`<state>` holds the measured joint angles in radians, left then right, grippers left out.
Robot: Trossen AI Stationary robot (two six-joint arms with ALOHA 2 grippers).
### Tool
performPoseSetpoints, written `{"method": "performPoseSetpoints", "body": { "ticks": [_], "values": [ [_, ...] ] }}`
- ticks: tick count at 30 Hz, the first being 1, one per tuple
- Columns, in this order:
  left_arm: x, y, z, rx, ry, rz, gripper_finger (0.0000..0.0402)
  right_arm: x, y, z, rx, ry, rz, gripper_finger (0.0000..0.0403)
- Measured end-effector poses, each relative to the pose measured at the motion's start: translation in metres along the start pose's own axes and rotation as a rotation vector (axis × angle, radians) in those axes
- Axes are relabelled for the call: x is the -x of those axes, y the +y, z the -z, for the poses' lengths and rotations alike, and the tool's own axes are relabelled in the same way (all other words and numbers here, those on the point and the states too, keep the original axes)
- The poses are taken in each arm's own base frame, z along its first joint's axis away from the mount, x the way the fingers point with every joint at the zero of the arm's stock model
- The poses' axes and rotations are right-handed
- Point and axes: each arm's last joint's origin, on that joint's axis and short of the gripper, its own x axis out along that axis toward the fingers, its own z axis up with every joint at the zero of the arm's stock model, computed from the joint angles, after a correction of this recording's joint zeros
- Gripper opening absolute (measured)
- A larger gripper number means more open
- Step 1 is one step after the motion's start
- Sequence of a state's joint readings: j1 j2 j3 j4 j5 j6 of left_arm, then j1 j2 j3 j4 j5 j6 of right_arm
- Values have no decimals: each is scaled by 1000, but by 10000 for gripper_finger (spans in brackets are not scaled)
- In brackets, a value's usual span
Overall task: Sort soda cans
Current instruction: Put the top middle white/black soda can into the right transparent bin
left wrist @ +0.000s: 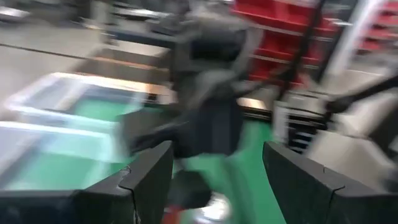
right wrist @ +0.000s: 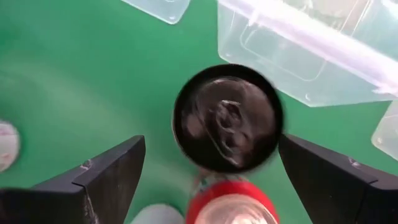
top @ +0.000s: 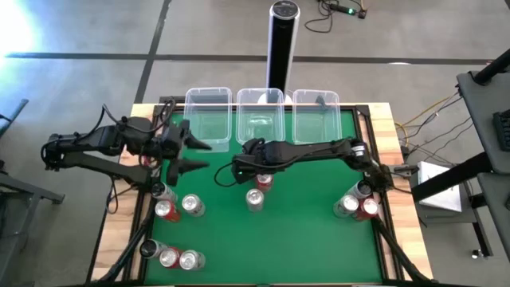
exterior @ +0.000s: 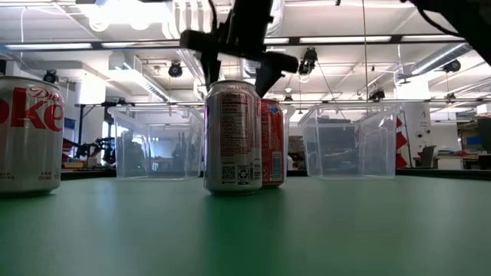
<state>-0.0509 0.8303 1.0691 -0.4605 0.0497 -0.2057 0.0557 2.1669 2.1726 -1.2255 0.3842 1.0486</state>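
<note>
1. Looking straight down, I see my right tool reaching in over the middle of the green tabletop, just above a red soda can and next to a silver soda can.
2. My right wrist view shows that tool's fingers spread wide and empty, with a dark-rimmed can top between them and below them; a red can sits beside it.
3. From table height, the silver can stands upright in front of the red can, and the tool hangs just over their tops, not touching.
4. My left tool is held over the tabletop's left side, fingers apart with nothing between them.
5. Three clear plastic tubs stand in a row along the far edge.
6. Other cans stand in groups: one cluster at centre left, one at the near left corner, one at the right edge.
7. A Diet Coke can stands at the left in the low view.
</note>
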Motion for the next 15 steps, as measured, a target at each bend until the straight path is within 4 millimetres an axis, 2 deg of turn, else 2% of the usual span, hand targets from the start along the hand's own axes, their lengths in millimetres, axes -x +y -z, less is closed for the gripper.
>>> {"method": "performPoseSetpoints", "body": {
  "ticks": [8, 12, 15],
  "values": [
    [9, -4, 6, 74, 51, 12, 233, -42, 2, -8, -26, 11, 70, 364],
    [14, -8, 15, 118, 137, 25, 233, -45, -3, -15, -21, 37, 62, 357],
    [14, -9, 19, 131, 166, 7, 233, -44, -5, -16, -22, 71, 50, 327]
  ]
}}
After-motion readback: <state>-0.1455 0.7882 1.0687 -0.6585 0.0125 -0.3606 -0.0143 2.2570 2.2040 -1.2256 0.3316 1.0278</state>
